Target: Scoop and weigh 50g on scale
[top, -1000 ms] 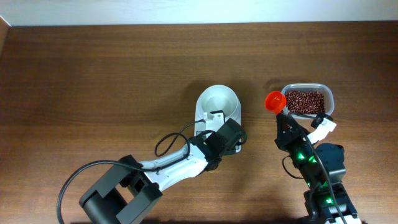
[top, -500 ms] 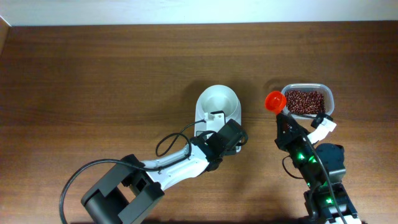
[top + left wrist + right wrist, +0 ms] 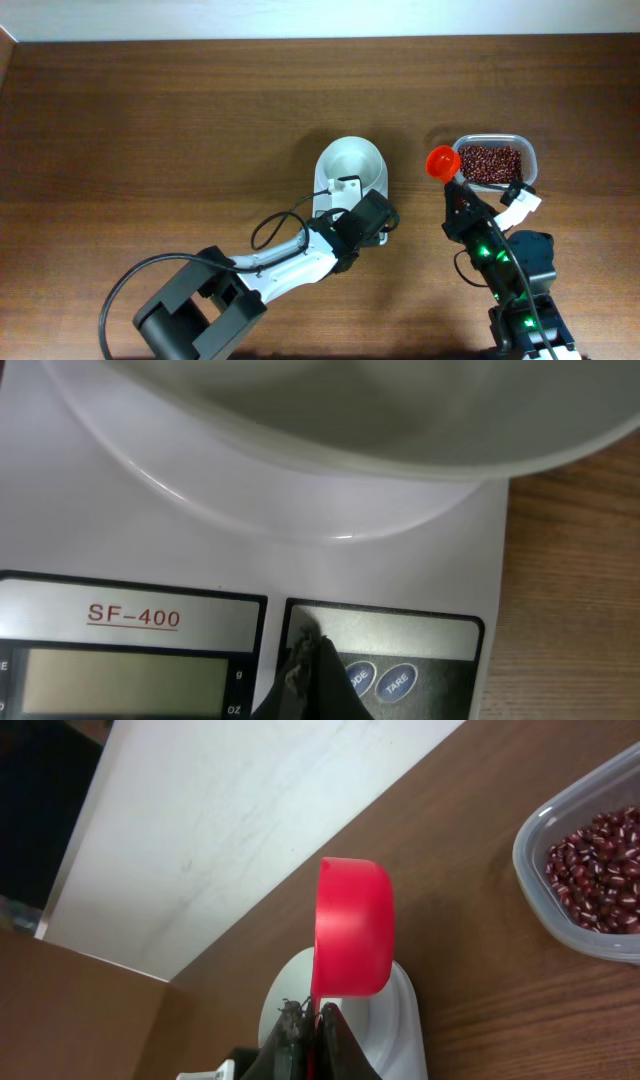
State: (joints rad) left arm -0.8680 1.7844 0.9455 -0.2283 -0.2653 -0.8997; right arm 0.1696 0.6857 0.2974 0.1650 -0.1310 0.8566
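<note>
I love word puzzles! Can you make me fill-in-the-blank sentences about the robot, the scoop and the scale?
The right end effector holds the red scoop near a tub of ____. The bowl on the scale is ____. The left end effector, by the scale's buttons, is ____.
Missing words: beans, empty, shut.

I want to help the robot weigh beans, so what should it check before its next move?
1. Bowl sits on scale, empty: ok.
2. Display shows a number: cannot tell, no digits visible.
3. Left fingers shut, tip at the buttons: ok.
4. Scoop gripped by shut right fingers: ok.
5. Beans in the uncovered tub, right beside the scoop: ok.
</note>
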